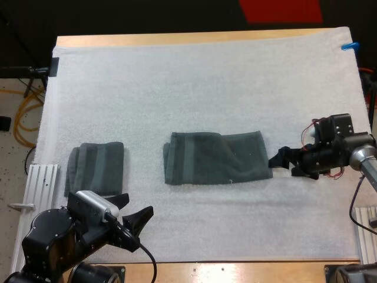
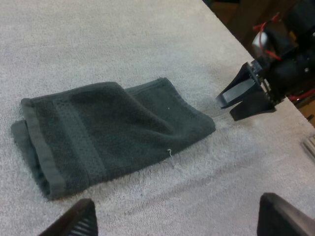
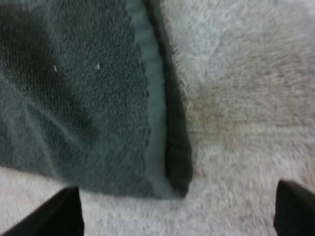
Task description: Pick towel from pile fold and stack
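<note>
Misgrab and slip risk on the next pick.

The surface (image 1: 247,270) carries the mat (image 1: 206,76), which looks fuzzy and likely to drag on cloth. The towel (image 1: 215,158) lies flat at mat centre, folded over, layers not flush: the lower layer peeks out at its left end and a ridge crosses the top. The folded towel (image 1: 96,168) sits well apart at the mat's left side, probably the stack spot. The right gripper (image 1: 283,165) is low, just beside the towel's right edge, jaws wide apart, holding nothing. The left gripper (image 1: 132,211) is at front left, jaws apart, empty, well clear of the towel. Risks:
- The right pinches the top layer only and the fold peels open.
- It shoves the edge and bunches it, as nothing pins the far end.
- Skewed layers make a crooked stack.
</note>
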Robot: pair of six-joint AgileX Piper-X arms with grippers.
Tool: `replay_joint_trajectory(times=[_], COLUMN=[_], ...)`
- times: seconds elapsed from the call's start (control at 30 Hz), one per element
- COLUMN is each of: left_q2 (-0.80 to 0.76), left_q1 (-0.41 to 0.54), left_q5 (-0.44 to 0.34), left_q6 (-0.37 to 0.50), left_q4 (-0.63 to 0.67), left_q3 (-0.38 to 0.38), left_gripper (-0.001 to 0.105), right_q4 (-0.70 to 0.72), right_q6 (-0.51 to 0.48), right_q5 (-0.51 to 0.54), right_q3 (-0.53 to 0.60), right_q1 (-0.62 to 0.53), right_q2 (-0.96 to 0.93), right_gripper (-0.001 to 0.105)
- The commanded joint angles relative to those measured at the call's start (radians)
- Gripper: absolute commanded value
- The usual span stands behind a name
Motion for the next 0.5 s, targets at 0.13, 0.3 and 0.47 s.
replay_joint_trajectory(times=[0.13,0.3,0.47], left_q2=[-0.002,-0.002,-0.002], left_q1=[0.001,0.001,0.001], left_q5=[0.013,0.041,0.044], left_q6=[-0.027,-0.027,-0.027], left_q4=[0.000,0.000,0.000], left_q3=[-0.006,-0.006,-0.006], left_gripper=[0.065,0.065,0.065], right_q4=[-0.056,-0.175,-0.255], right_q6=[-0.012,0.025,0.086], right_q5=[-0.081,-0.137,-0.169], right_q3=[-0.008,-0.008,-0.008], right_q1=[-0.002,-0.002,0.001], right_q2=[0.080,0.125,0.175], right_gripper=[0.075,0.075,0.075])
